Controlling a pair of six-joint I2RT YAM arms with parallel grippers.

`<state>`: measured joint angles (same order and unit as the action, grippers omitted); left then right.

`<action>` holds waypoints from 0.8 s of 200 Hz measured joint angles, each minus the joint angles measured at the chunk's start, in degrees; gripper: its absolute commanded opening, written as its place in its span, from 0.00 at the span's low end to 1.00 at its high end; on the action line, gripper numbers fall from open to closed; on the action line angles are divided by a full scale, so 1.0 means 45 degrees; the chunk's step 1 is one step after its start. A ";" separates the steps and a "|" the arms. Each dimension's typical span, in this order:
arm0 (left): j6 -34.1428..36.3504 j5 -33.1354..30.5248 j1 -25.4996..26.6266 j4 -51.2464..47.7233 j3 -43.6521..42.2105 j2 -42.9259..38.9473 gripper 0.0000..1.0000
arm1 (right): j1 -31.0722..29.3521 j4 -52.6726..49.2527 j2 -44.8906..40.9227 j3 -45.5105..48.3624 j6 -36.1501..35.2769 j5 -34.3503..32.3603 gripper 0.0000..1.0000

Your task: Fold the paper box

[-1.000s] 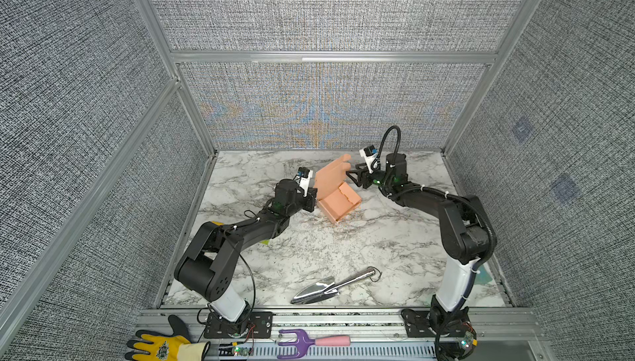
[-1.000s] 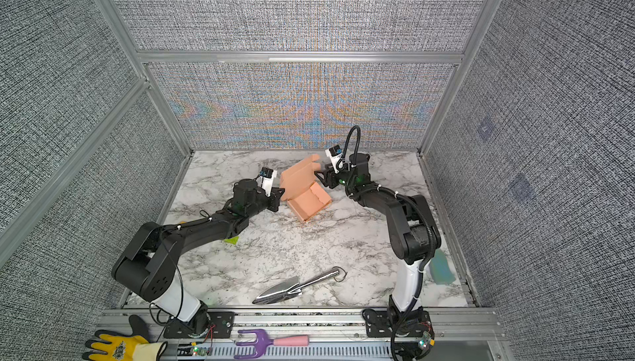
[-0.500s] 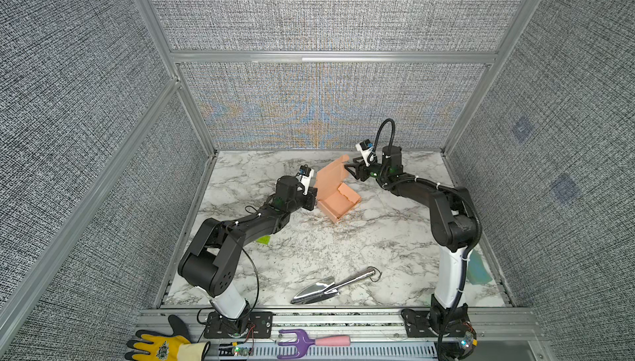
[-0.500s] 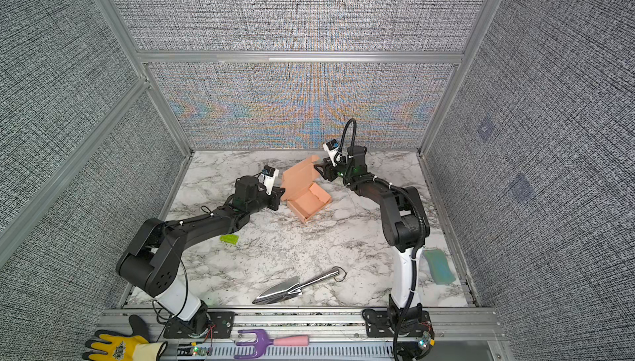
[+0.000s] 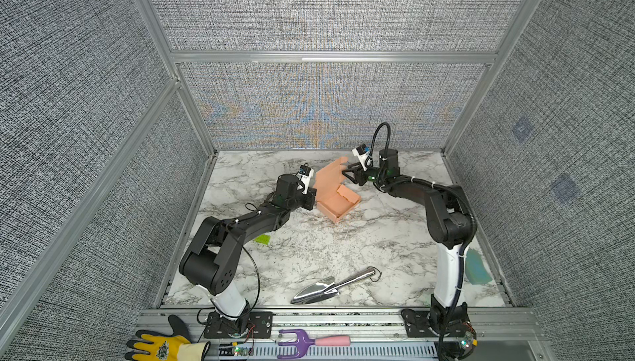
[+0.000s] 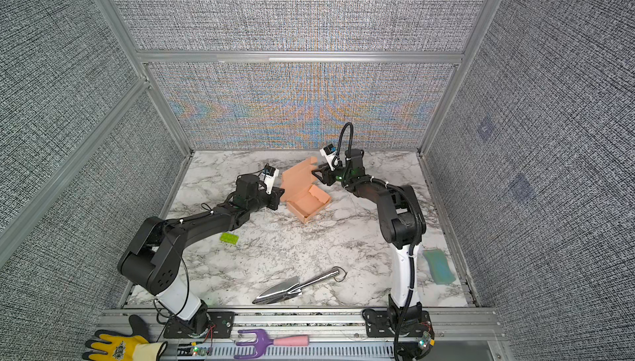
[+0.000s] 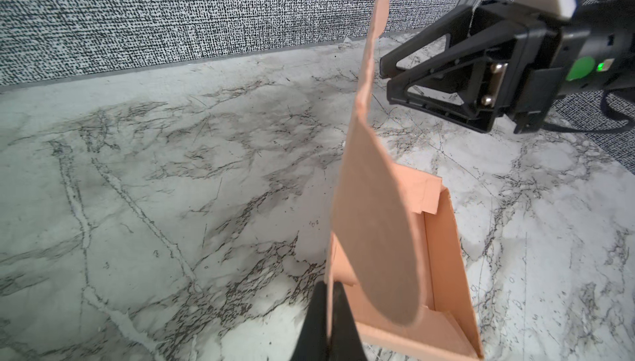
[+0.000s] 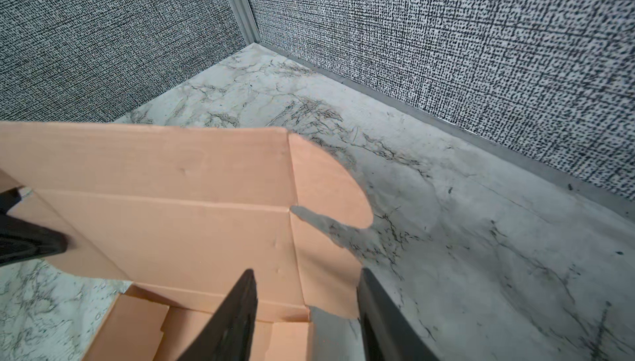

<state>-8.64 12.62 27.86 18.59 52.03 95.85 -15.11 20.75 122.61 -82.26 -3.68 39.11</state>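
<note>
Pinching a thin edge of the paper box at the far middle of the table, the left gripper has its jaws shut on the card beside the raised lid. The right gripper is the nearer arm to the lid's free side flap. Its jaws stand part open astride that flap, not yet gripping. In a top view the lid lies at nine o'clock from those jaws, and the tray has its long axis running roughly eight to two o'clock.
</note>
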 measured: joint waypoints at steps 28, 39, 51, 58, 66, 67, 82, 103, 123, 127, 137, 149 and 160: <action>0.0015 0.0180 -0.0010 -0.0015 -0.0019 -0.0107 0.00 | -0.0068 -0.0053 0.0243 -0.0423 -0.0010 0.0097 0.46; 0.0019 0.0185 -0.0010 -0.0015 -0.0019 -0.0126 0.00 | -0.0112 -0.0112 0.0306 -0.0559 -0.0015 0.0136 0.44; 0.0039 0.0194 -0.0024 -0.0015 -0.0019 -0.0131 0.00 | -0.0189 -0.0209 0.0355 -0.0602 -0.0039 0.0180 0.42; 0.0053 0.0204 -0.0034 -0.0015 -0.0019 -0.0131 0.00 | -0.0253 -0.0282 0.0369 -0.0602 -0.0073 0.0199 0.42; 0.0053 0.0219 -0.0053 -0.0015 -0.0019 -0.0131 0.00 | -0.0321 -0.0291 0.0369 -0.0544 -0.0126 0.0209 0.43; 0.0053 0.0223 -0.0058 -0.0015 -0.0019 -0.0131 0.00 | -0.0321 -0.0291 0.0369 -0.0534 -0.0126 0.0209 0.43; 0.0058 0.0233 -0.0058 -0.0010 -0.0019 -0.0136 0.00 | -0.0384 -0.0282 0.0369 -0.0442 -0.0170 0.0092 0.45; 0.0092 0.0287 -0.0068 -0.0015 -0.0107 -0.0257 0.00 | -0.0214 -0.0165 0.0277 -0.0194 -0.0160 -0.0107 0.46; 0.0112 0.0325 -0.0068 -0.0024 -0.0204 -0.0437 0.00 | 0.0078 0.0185 0.0010 0.0136 0.0024 -0.0272 0.46; 0.0112 0.0330 -0.0068 -0.0024 -0.0209 -0.0466 0.00 | 0.0131 0.0277 -0.0034 0.0170 0.0034 -0.0306 0.46; 0.0126 0.0340 -0.0073 -0.0039 -0.0219 -0.0534 0.00 | 0.0223 0.0476 -0.0083 0.0189 0.0039 -0.0311 0.46; 0.0155 0.0432 -0.0078 -0.0044 -0.0243 -0.0612 0.00 | 0.0277 0.0627 -0.0053 0.0146 0.0063 -0.0219 0.47; 0.0155 0.0505 -0.0078 -0.0049 -0.0267 -0.0656 0.00 | 0.0296 0.0680 0.0034 0.0044 0.0131 0.0010 0.49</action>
<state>-7.94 14.90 27.51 18.37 50.83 92.90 -13.78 23.81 122.76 -82.06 -3.09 39.16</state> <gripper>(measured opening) 0.060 0.473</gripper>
